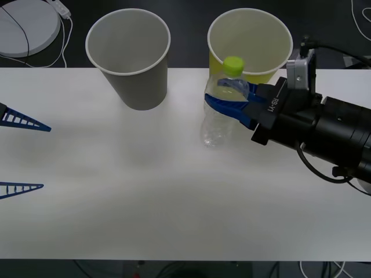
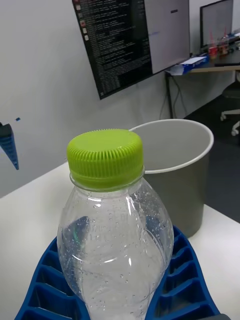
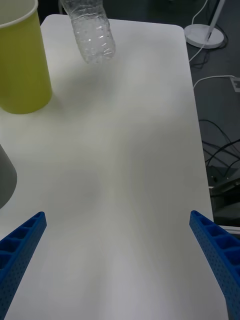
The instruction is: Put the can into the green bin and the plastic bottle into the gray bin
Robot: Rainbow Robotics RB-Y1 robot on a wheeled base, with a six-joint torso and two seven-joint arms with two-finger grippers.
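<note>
Clear plastic bottle (image 1: 219, 119) with lime cap, clamped by the right tool (image 1: 229, 101), just in front of the green bin (image 1: 250, 43), gray bin (image 1: 128, 58) beside that bin on the white tabletop (image 1: 174, 197), left tool (image 1: 23, 155) spread open and empty, well apart from the bottle.

Even, bright overhead light falls on the white table (image 1: 174, 208), which reads soft grayish white in the front view, with only soft, faint shadows beneath the gray cup (image 1: 128, 58) and the plastic bottle (image 1: 223, 104). The dark floor behind falls into deep shade. In the right wrist view, the bottle's green cap (image 2: 105, 157) and clear body stand sharp, small highlights glinting on the plastic, while the monitor (image 2: 132, 37) behind is soft. In the left wrist view, a broad, diffuse shadow spreads across the tabletop beside the yellow-green cup (image 3: 22, 65).
</note>
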